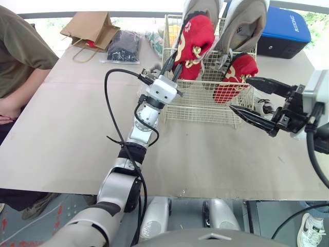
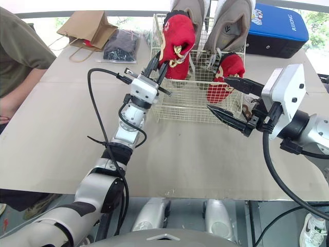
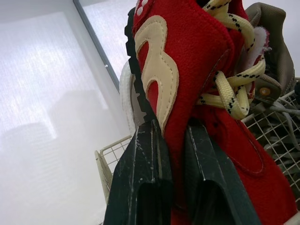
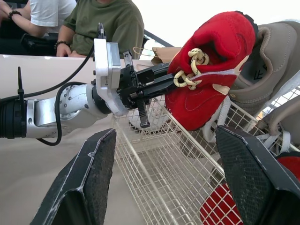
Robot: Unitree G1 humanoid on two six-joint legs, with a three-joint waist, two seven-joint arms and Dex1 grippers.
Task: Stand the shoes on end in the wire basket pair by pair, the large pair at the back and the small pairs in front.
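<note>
Under bright window light beyond the far edge, a pale matte desk (image 1: 67,139). Seated at its left edge, a person (image 1: 20,51) in an olive shirt. Near the far left corner, a brown paper bag (image 1: 92,28), with a black packet (image 1: 123,46) just beside it. At the far right corner, a blue case (image 1: 285,28).

At the far middle of the desk, a wire basket (image 1: 205,110). Standing on end along its back, side by side, two large grey-brown shoes (image 1: 244,25). Propped upright in its front right part, a small red shoe (image 1: 234,77).

Held up at the basket's front left part, tilted, a second red shoe (image 1: 194,38) with cream laces. Clamped at its lower end between the fingers (image 3: 140,178) of the left gripper (image 1: 172,64), one against the black sole and the other on the red upper.

Hanging close to the basket's front right corner, the right gripper (image 1: 239,93). Fingers (image 4: 84,183) partly open. Holds nothing. Cannot tell whether the lower fingertip meets the wire.

Broad bare desk between the basket's front wall and the near edge, and again from the basket's left side across to the person. Tighter on the right, between the basket and the blue case.
</note>
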